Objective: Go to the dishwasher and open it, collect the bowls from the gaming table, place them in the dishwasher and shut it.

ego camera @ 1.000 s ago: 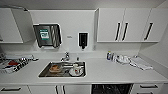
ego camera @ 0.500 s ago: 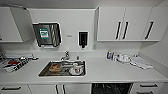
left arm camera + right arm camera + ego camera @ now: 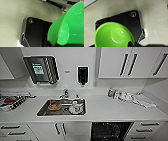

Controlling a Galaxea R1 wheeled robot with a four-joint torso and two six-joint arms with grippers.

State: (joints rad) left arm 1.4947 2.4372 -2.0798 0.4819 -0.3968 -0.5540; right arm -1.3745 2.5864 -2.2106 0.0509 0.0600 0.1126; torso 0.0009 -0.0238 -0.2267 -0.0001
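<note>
Since the robot is parked facing the kitchen run with a bowl on each wrist, here's how it breaks down, biggest thing first:

counter: long white worktop point(image 3: 112, 110) with a steel sink point(image 3: 45, 112) sunk into it, a brownish dish and some white crockery sitting inside the sink

dishwasher: built-in under-counter unit with a dark interior and wire racks point(image 3: 110, 131), already open, just right of the sink cabinet and low in the head view

key relation: the rack opening sits straight ahead and below, a bit right of centre, so I'd guess the right arm is the nearer one for the first drop. Both bowls have to go forward and down, not sideways

bigger bowl: round bright lime-green plastic bowl point(image 3: 112, 35), in the right wrist view, mouth facing the camera, riding over the robot's dark base plate with pale floor around it

smaller-looking bowl: second lime-green plastic bowl point(image 3: 67, 26), in the left wrist view, seen side-on. Hard to call its size from this close, honestly

right gripper: seems to pinch the bowl's rim at a dark bit low in that view, but I can't actually tell how the fingers sit

left gripper: same deal, can't tell
</note>
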